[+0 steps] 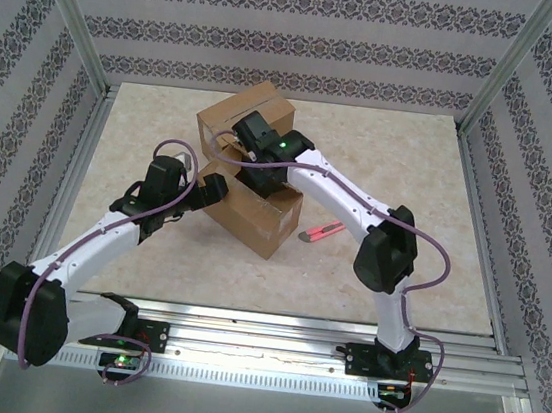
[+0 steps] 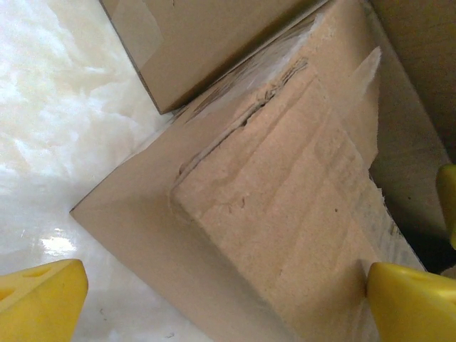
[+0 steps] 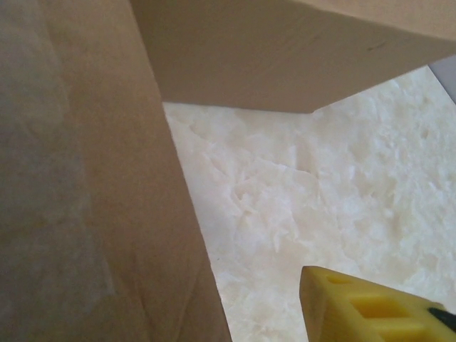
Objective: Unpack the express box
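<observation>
Two brown cardboard boxes stand mid-table, a near box point(image 1: 260, 217) and a far box point(image 1: 252, 113) with torn tape. My left gripper point(image 1: 216, 187) is at the near box's left corner. In the left wrist view it point(image 2: 228, 299) is open wide, its yellow fingertips point(image 2: 39, 299) either side of that box's point(image 2: 285, 214) worn corner without touching it. My right gripper point(image 1: 250, 168) hangs over the near box's open top. In the right wrist view one yellow finger point(image 3: 377, 306) shows, a strip of bare table apart from a cardboard wall point(image 3: 85, 178); the other finger is hidden behind that wall.
A pink utility knife point(image 1: 321, 233) lies on the table just right of the near box. An aluminium frame point(image 1: 76, 31) and patterned walls enclose the marble-look table point(image 1: 412, 163). A metal rail point(image 1: 271, 332) runs along the near edge by the arm bases.
</observation>
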Controlling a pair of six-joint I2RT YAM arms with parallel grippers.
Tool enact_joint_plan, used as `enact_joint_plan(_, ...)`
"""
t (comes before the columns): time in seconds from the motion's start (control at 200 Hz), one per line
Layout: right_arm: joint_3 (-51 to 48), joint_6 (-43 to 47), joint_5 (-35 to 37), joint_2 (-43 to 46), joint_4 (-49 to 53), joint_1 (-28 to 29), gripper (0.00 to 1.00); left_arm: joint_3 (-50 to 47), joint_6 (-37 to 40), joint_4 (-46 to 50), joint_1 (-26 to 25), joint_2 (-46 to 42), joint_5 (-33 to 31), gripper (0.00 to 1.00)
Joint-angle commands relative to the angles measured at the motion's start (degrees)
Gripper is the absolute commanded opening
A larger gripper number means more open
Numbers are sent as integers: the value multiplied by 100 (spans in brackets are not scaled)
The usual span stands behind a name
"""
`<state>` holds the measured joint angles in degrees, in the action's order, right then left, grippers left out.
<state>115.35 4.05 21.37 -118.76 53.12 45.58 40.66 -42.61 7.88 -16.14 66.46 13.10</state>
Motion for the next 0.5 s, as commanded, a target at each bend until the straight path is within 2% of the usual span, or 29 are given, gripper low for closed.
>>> enact_joint_plan(0.0,268,135,-3,-94,402,-66,43,-10,181,425,84,-115,-81,100)
enact_joint_plan(0.135,395,58,-11,-42,506,-71,22,50,229,490,85,-153,-80,100)
enact_joint_plan(0.24,576,10,-40,41,707,-71,0,159,356,600,93,-183,-43,100)
enact_joint_plan(0.375,876,-171,-422,226,1087,-101,0,437,663,966,96,-290,-82,100)
enact_joint_plan(0.495,962,-691,-1208,494,1314,-252,0,767,912,1362,102,-403,-37,100)
